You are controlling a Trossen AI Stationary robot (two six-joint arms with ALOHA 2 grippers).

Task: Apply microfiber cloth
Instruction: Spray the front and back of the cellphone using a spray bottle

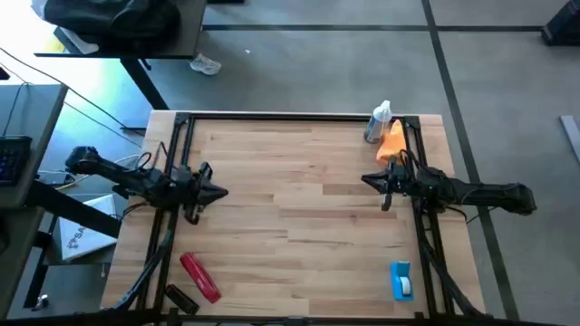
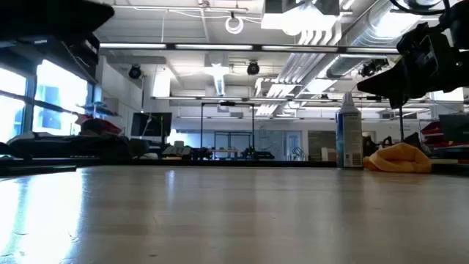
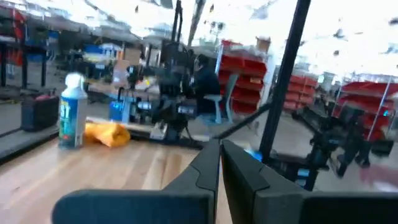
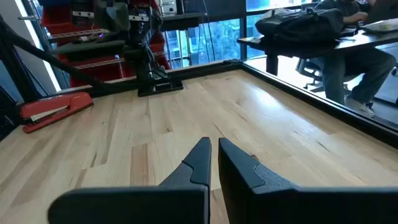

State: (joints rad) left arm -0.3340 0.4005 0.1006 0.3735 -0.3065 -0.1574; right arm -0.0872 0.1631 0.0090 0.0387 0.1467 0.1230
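1. The orange cloth (image 1: 392, 141) lies bunched on the tabletop (image 1: 299, 190) near its far right corner, touching or just beside a white spray can (image 1: 378, 123) that stands upright next to it
2. The right claw (image 1: 370, 180) hangs above the tabletop on the near side of the cloth, close to it but not touching; its tip points toward the middle of the tabletop, away from the cloth
3. In the right wrist view the two fingers (image 4: 200, 163) of that claw are together, with only a thin slit between them and nothing held
4. The left claw (image 1: 220, 192) waits over the left side of the tabletop, well apart from the cloth, tip pointing across toward the right arm; its fingers (image 3: 205, 168) are also closed together and empty
5. From the left wrist view the cloth (image 3: 108, 133) shows far off beside the can (image 3: 72, 111)
6. A red stapler (image 1: 200, 276) lies near the front left edge, and a blue-and-white item (image 1: 401, 280) near the front right, both well away from the cloth
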